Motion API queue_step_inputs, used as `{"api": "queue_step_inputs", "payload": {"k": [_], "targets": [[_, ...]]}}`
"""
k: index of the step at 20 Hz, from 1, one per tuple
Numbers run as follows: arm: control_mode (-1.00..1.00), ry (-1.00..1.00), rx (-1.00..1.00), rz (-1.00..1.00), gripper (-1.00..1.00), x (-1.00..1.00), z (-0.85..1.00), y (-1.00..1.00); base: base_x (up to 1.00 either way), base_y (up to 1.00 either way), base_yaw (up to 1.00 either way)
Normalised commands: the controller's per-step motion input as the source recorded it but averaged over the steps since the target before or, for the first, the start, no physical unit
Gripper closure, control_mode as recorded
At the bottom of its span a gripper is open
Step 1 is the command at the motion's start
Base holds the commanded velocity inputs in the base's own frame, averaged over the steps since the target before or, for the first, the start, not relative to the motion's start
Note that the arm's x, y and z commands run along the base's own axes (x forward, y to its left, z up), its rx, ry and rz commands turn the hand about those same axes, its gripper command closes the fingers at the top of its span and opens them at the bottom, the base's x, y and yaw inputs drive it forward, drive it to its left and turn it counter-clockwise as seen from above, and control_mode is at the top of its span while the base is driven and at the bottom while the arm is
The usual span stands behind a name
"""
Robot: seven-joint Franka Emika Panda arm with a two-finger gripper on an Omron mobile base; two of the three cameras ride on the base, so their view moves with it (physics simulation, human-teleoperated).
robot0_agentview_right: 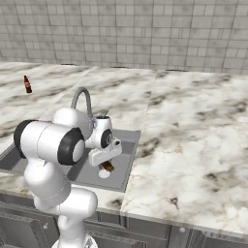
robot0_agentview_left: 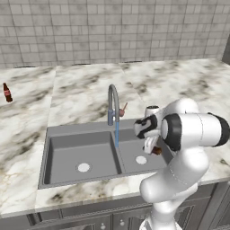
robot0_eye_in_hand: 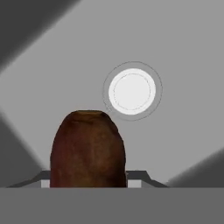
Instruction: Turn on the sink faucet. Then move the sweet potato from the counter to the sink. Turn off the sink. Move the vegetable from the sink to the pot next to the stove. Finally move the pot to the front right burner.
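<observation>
White arm's two-finger gripper (robot0_agentview_left: 152, 149) points down into the narrower right bowl of the grey rectangular double-basin sink (robot0_agentview_left: 63, 150), jaws clamped on the small reddish-brown oblong sweet potato (robot0_agentview_left: 156, 151). Potato hangs above the bowl floor, not touching it, just beside and above the round pale drain (robot0_agentview_left: 141, 160) of that bowl. In the hand view the sweet potato (robot0_eye_in_hand: 88, 148) sits between the finger tips, blunt end toward the basin floor, with the round pale drain (robot0_eye_in_hand: 132, 90) just past its tip and a little to one side. From the right base view the sweet potato (robot0_agentview_right: 107, 166) shows under the gripper (robot0_agentview_right: 106, 163), over the drain.

Tall thin grey metal gooseneck faucet (robot0_agentview_left: 112, 103) stands at the back rim between the two bowls, small reddish lever (robot0_agentview_left: 122, 109) tilted out to its side. A thin blue stream of water (robot0_agentview_left: 117, 134) runs from the spout down onto the divider area. Wide left bowl holds nothing but its own drain (robot0_agentview_left: 83, 167).

Pale marble tabletop with brown-grey veins (robot0_agentview_left: 85, 90) surrounds the sink. A dark red bottle (robot0_agentview_left: 7, 92) stands upright far left on it, well apart from the sink.
</observation>
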Motion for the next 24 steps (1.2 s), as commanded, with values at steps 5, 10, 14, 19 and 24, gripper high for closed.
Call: {"api": "queue_step_inputs", "payload": {"k": [5,10,14,19,24], "targets": [[-1.00,0.00,0.05,0.11,1.00,0.36,-0.35,0.00,0.00,0.00,0.00],[-1.00,0.00,0.05,0.12,1.00,0.45,-0.27,0.00,0.00,0.00,0.00],[-1.00,0.00,0.06,0.10,1.00,0.34,-0.27,0.05,0.00,0.00,0.00],[-1.00,0.00,0.07,0.10,1.00,0.22,-0.27,0.09,0.00,0.00,0.00],[-1.00,0.01,0.04,0.08,1.00,0.12,-0.23,0.10,0.00,0.00,0.00]]}}
